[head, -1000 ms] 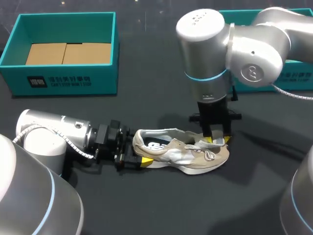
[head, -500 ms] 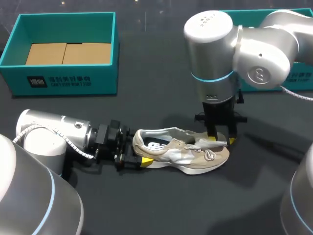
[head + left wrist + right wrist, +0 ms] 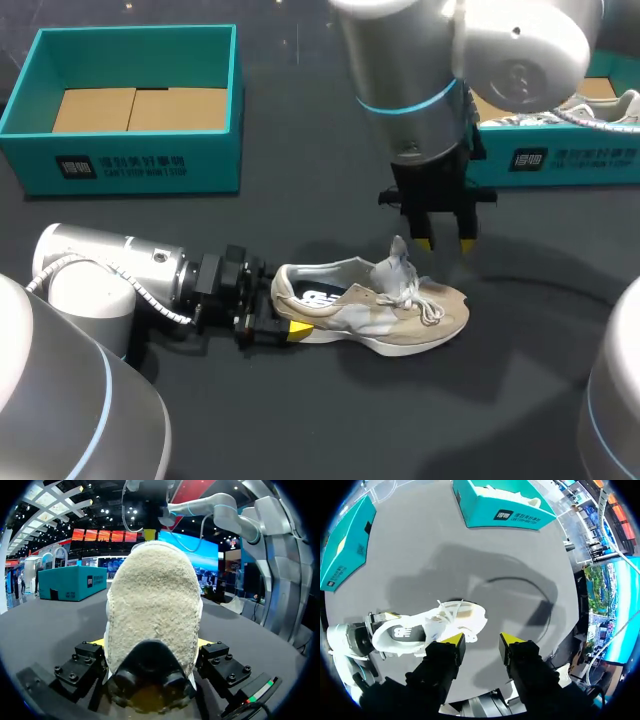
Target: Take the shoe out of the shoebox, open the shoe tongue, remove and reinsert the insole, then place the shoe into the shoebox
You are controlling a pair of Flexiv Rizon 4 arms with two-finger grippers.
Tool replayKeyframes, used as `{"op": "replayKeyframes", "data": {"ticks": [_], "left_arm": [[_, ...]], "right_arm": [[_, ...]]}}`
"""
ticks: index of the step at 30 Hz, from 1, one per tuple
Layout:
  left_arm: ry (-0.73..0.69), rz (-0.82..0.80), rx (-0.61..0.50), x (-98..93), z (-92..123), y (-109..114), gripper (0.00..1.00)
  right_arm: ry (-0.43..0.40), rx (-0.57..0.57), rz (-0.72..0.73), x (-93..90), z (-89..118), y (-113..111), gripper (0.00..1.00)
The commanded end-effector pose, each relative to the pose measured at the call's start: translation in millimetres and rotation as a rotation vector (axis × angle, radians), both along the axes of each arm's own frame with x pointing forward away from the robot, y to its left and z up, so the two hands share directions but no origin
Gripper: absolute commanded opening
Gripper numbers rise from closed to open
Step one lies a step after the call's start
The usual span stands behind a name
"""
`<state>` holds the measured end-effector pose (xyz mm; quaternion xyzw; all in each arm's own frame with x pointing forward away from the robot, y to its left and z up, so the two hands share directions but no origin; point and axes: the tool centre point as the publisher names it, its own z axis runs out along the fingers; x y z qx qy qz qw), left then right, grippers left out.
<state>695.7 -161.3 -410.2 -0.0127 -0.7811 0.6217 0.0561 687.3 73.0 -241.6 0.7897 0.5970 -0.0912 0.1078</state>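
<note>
A beige and white shoe (image 3: 400,315) lies on its sole on the dark table, toe to the right. Its tongue (image 3: 397,262) stands pulled up with loose laces beside it. My left gripper (image 3: 285,312) lies low on the table and clasps the heel from both sides. In the left wrist view the heel (image 3: 152,610) fills the gap between the yellow tips of that gripper (image 3: 151,642). My right gripper (image 3: 445,244) hangs above and just behind the shoe's forefoot, open and holding nothing. Its own view shows that gripper (image 3: 482,641) over bare table beside the shoe (image 3: 420,630).
A teal shoebox (image 3: 130,165) with a cardboard floor stands at the back left. A second teal box (image 3: 560,160) with another shoe in it stands at the back right, partly behind my right arm. The shadow of my right arm's cable (image 3: 540,592) curls on the table past the shoe's toe.
My right gripper has risen from the shoe's lace area and moved up and back. The tongue, flat before, now stands upright. The left gripper and the shoe have stayed put.
</note>
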Motion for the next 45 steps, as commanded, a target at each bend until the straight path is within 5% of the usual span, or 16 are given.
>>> {"op": "replayKeyframes", "data": {"ticks": [1,14,17,22,34,35,41,45], "left_arm": [[0.0,0.0,0.0,-0.5,-2,1,0.0],[0.0,0.0,0.0,-0.5,-2,1,0.0],[0.0,0.0,0.0,-0.5,-2,1,0.0],[0.0,0.0,0.0,-0.5,-2,1,0.0],[0.0,0.0,0.0,-0.5,-2,1,0.0],[0.0,0.0,0.0,-0.5,-2,1,0.0],[0.0,0.0,0.0,-0.5,-2,1,0.0],[0.0,0.0,0.0,-0.5,-2,1,0.0]], "right_arm": [[-0.052,0.037,0.054,-7.7,28,25,0.43],[0.011,0.195,0.516,6.2,38,101,0.22],[0.07,0.188,0.622,7.7,29,119,0.0],[0.058,0.27,1.017,-11.2,19,132,0.0],[0.054,0.265,1.046,-14.6,17,129,0.0],[0.059,0.27,1.146,-13.0,14,135,0.0],[0.314,0.159,1.579,-4.5,-9,176,0.0],[0.347,0.176,1.599,-5.0,-15,175,0.0]]}}
